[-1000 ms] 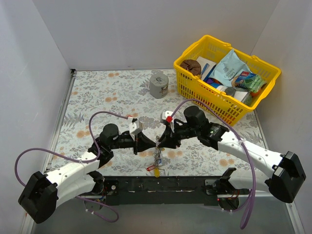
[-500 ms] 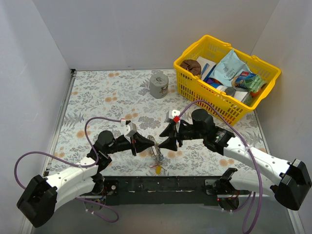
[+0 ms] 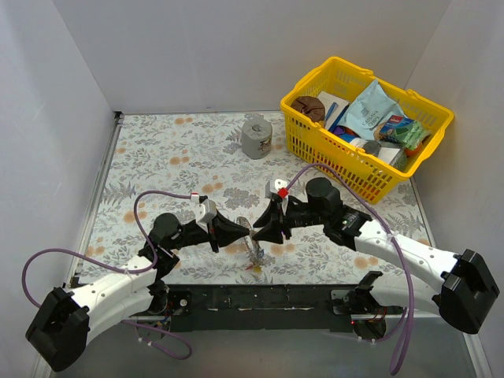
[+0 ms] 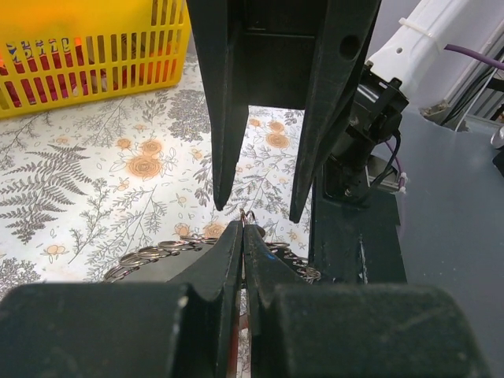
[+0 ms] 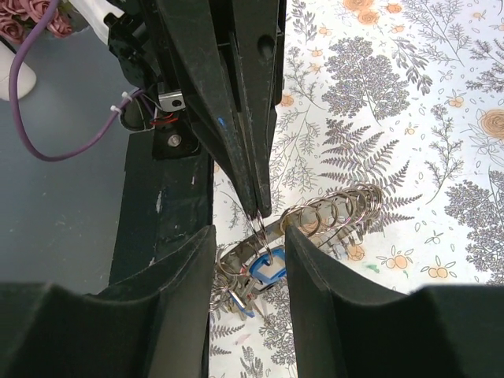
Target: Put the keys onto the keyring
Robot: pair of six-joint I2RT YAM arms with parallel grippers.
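The keyring (image 5: 335,211) is a grey metal loop strung with several small split rings; it lies low over the flowered table, and shows in the top view (image 3: 253,250) too. My left gripper (image 4: 242,228) is shut on one small split ring (image 5: 264,230) that carries a blue-headed key (image 5: 268,268). Its tips show in the right wrist view (image 5: 258,206). My right gripper (image 5: 248,232) is open, one finger on each side of that ring and key, touching neither. More keys (image 5: 236,299) hang below. In the top view the left gripper (image 3: 244,230) and right gripper (image 3: 260,228) face each other closely.
A yellow basket (image 3: 339,61) full of packets stands at the back right. A grey paper roll stands at the back middle. The black base rail (image 3: 260,298) runs along the near edge, just in front of the keys.
The two grippers were touching over the bundle a second ago and now stand slightly apart. The right gripper has opened. The hanging keys sit slightly higher, and the left arm has shifted left.
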